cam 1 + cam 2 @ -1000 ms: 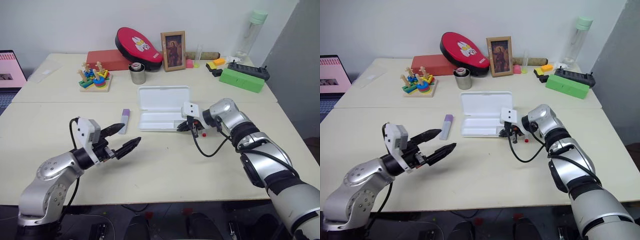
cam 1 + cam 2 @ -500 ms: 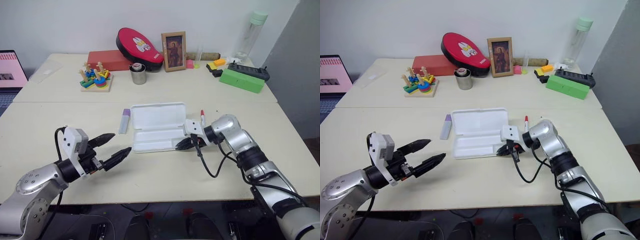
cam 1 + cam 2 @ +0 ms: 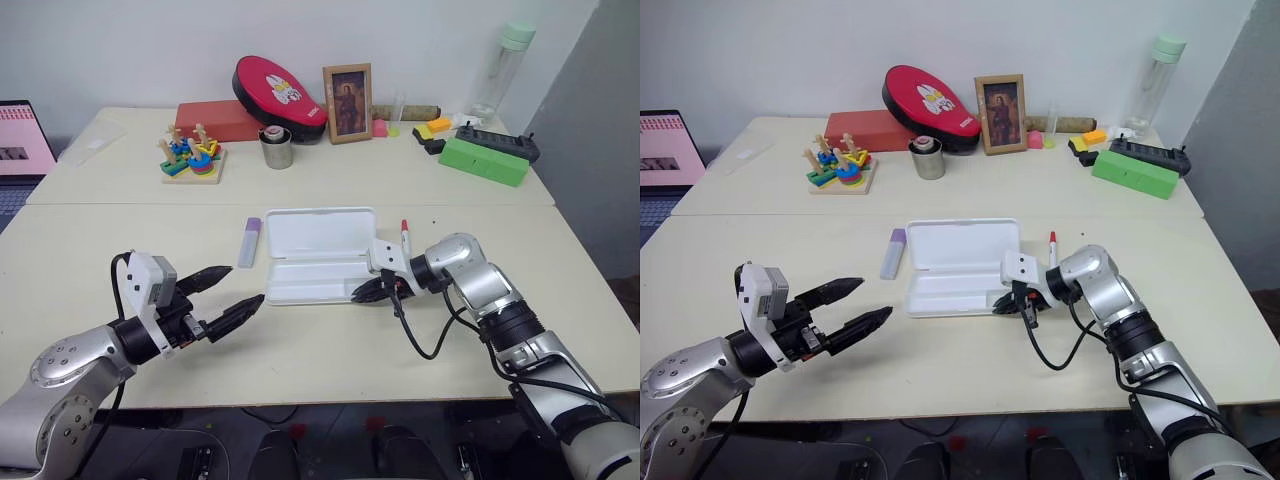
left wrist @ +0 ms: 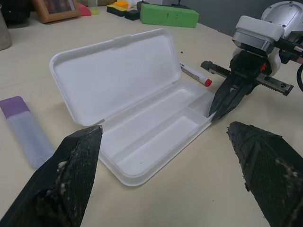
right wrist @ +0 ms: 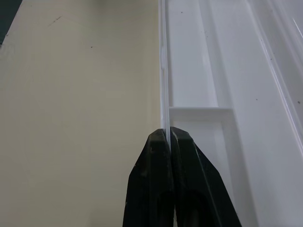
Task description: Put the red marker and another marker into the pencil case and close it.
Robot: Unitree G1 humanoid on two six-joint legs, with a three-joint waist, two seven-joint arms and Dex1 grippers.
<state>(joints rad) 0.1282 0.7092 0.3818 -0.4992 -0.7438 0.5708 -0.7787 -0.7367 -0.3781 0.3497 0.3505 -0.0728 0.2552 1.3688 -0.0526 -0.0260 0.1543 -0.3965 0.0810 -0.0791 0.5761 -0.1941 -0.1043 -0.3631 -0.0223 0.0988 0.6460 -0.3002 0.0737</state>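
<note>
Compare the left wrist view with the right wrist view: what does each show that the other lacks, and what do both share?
Left wrist alone: the red marker behind the pencil case, the lavender highlighter beside its raised lid, the green block, and the left gripper open. Right wrist alone: a close look at the right gripper shut on the case's rim. Both: the open, empty case and the table.

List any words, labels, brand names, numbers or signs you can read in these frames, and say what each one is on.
No text can be read anywhere in these frames.
red oval case: a cartoon rabbit print, no letters legible.
laptop screen: pink page, content too small to read.
framed picture: a painted figure, no caption visible.
red marker: no print to make out on its barrel.
pencil case: plain white, unmarked.
</note>
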